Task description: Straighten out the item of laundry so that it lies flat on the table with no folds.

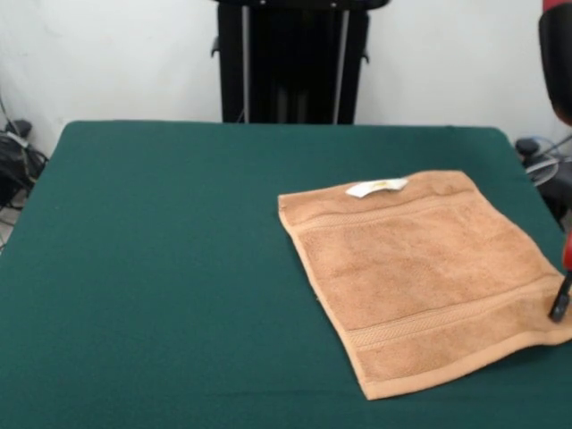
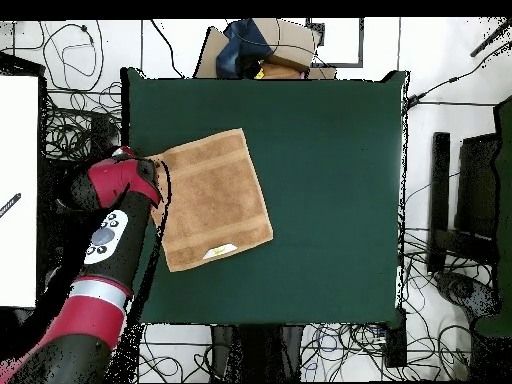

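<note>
In the front view, the towel [image 1: 420,277] lies spread flat on the right half of the green table [image 1: 161,268], turned a little so its corners point off-square. Its white label [image 1: 376,187] sits on the far edge, and woven bands run across it near the far and near hems. At the right edge of the picture a dark tip of the gripper [image 1: 560,304] comes down just over the towel's right corner; whether it is open, closed or pinching the cloth cannot be told. In the overhead view, the towel [image 2: 211,199] lies on the left part of the table [image 2: 330,180], with the label [image 2: 220,250] near its lower edge. The red arm [image 2: 105,250] reaches up from the lower left, and its gripper [image 2: 155,180] is at the towel's left edge, its state hidden there too.
</note>
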